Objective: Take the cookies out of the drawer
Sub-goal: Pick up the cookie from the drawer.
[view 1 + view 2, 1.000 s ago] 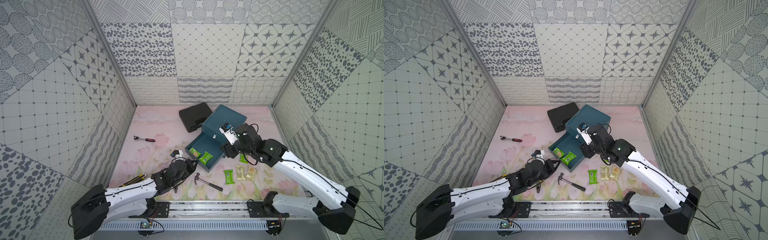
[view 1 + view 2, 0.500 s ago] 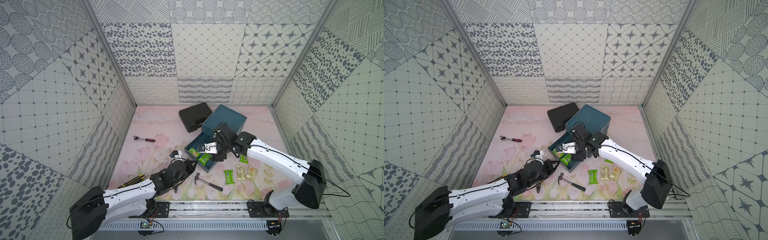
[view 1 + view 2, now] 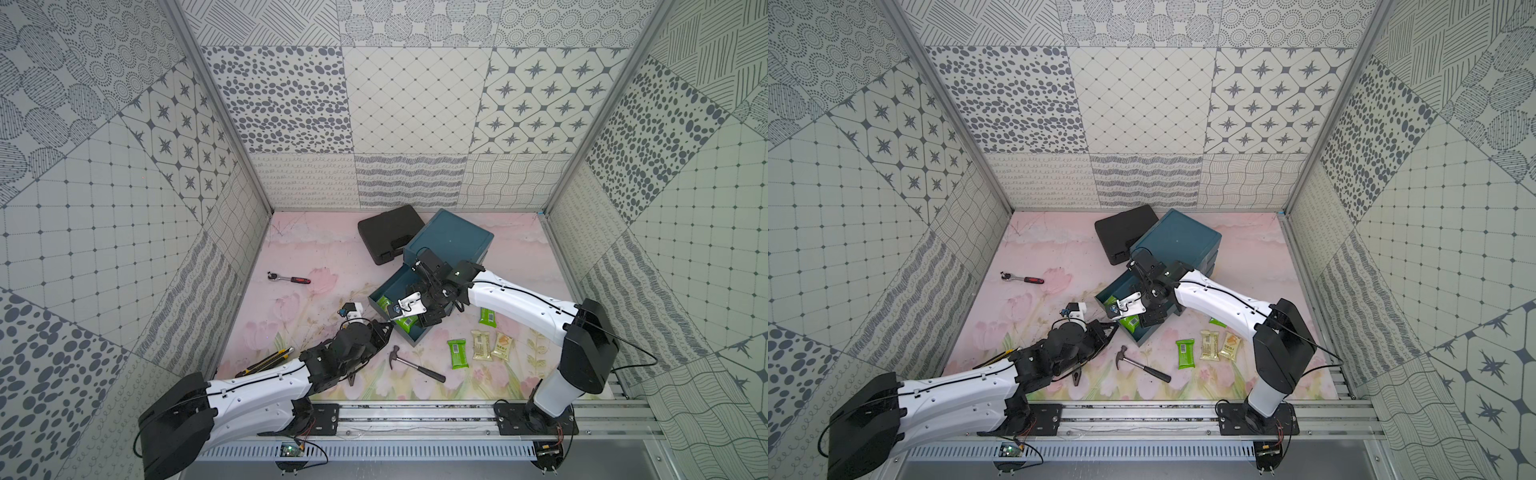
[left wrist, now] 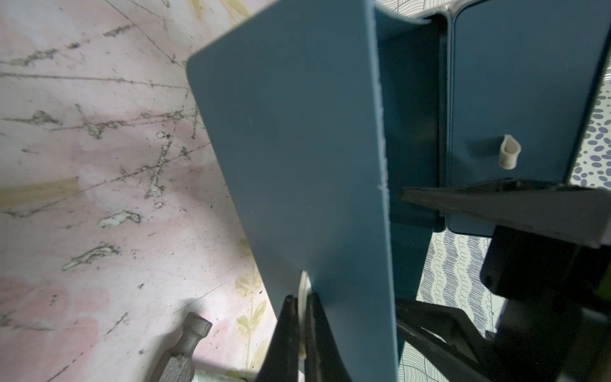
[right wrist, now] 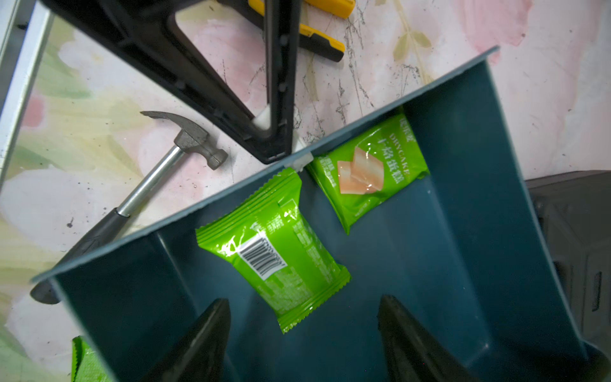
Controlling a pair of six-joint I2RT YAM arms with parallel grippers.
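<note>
Since the drawer (image 3: pixel 397 284) stands pulled out of the teal cabinet (image 3: pixel 451 239), its contents are open to inspection. Two cookies lie inside. The green barcode packet (image 5: pixel 274 251) rests on the drawer floor. The green picture packet (image 5: pixel 367 172) lies against the front wall, printed face up.

The left gripper (image 5: pixel 274 155) is closed on the white pull tab (image 5: pixel 299 158) at the outer face of that front wall. The left wrist view confirms the tab pinched between both fingers.

The right gripper (image 5: pixel 302 302) hangs over the drawer interior with jaws spread wide, one finger to either side of the green barcode packet's near end. It holds nothing. Whether a finger touches the wrapper cannot be told.

Four more cookies lie on the table (image 3: pixel 316 249) outside the drawer. The loose green packet (image 3: pixel 457 353), beige packet (image 3: pixel 481 345) and tan packet (image 3: pixel 502 346) sit side by side. The half-hidden green packet (image 3: pixel 487 316) lies just beside the right arm.

A hammer (image 3: pixel 415 365) lies near the drawer front. A ratchet (image 3: pixel 289 278) and a black case (image 3: pixel 388 232) lie farther back.
</note>
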